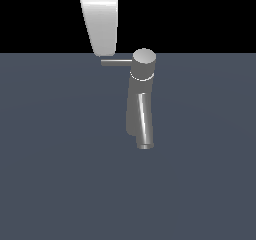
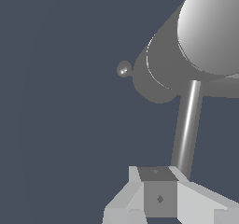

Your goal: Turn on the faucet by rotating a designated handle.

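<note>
Beside the faucet, at its round cap, the handle sticks out sideways, with the gripper at its far tip. I cannot tell how the fingers are set. The rod looks stiff, smooth, likely slippery; pushing near its tip should turn it easiest.

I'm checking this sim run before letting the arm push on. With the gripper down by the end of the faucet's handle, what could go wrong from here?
1. The gripper meets the handle only near its free tip, so a sideways push may slide off the end.
2. The handle is a thin round rod; the fingertip could ride over or under it instead of turning it.
3. Pressing down rather than sideways would load the faucet without rotating the cap.
</note>
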`<action>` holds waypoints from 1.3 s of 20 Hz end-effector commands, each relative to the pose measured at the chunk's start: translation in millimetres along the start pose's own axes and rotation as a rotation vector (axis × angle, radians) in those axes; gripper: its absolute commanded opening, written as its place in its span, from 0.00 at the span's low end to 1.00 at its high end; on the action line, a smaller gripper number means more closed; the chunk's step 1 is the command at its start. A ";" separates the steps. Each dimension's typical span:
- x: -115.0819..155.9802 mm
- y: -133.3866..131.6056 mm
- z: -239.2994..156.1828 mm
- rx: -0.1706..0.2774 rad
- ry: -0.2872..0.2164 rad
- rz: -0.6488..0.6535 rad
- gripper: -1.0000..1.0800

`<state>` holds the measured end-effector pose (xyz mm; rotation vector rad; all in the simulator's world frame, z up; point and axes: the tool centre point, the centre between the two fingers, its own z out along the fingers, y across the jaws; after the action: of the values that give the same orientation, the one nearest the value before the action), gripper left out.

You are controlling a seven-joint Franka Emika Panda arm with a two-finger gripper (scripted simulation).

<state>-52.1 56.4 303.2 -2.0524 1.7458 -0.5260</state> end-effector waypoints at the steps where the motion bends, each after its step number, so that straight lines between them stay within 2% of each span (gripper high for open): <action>1: 3.5 -4.9 6.9 0.014 0.012 0.040 0.00; 10: 12.2 -13.5 20.1 0.038 0.039 0.115 0.00; 21: 14.3 -15.1 22.8 0.041 0.046 0.130 0.00; 26: 12.2 -4.3 23.2 0.041 0.046 0.130 0.00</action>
<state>-31.4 45.8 288.2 -1.8969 1.8645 -0.5687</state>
